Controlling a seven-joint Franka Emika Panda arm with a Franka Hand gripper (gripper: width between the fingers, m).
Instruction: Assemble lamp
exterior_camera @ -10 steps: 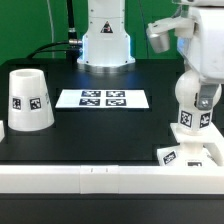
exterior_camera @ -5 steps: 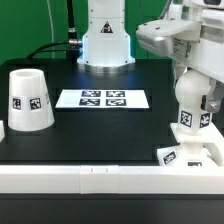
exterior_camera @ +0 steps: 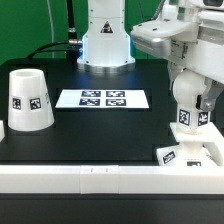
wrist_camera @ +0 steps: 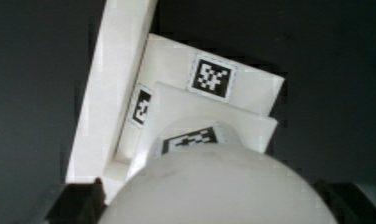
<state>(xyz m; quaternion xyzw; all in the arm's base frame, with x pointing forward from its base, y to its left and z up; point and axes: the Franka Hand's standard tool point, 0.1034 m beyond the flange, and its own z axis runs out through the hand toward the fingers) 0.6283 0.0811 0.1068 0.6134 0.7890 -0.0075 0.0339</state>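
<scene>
Exterior view. Logged a black desk (exterior_camera: 100, 135) with a white rail (exterior_camera: 90, 178) along its near edge. Found the marker board (exterior_camera: 103, 99) lying flat near the middle of the desk, with the arm's white pedestal (exterior_camera: 105, 40) at 12 o'clock from it. Located the shade (exterior_camera: 30, 100) at 9 o'clock from the marker board, well apart from it, standing on its wide end with the narrow end up and 2 tags facing the camera. Located the base (exterior_camera: 198, 153) at about 4 o'clock from the marker board, close to the rail, flat on the desk, with 2 tags visible on its near side. Noted the bulb (exterior_camera: 188, 118) standing upright on the base, touching it, with 2 tags on its stem. Saw the arm (exterior_camera: 165, 38) reaching in at 12 o'clock above the bulb, its lower end right over the bulb's top.

Wrist view. Looked down on the bulb's round head (wrist_camera: 203, 190), blurred and very near, with the base (wrist_camera: 203, 105) and 3 tags beyond it. Caught 2 dark fingertips (wrist_camera: 78, 205), 1 on each side of the head. Recorded the jaws as straddling the head, close against it; cannot tell whether the pads press on it or stand just off. Marked the shade as apart from bulb and base, not yet fitted.
</scene>
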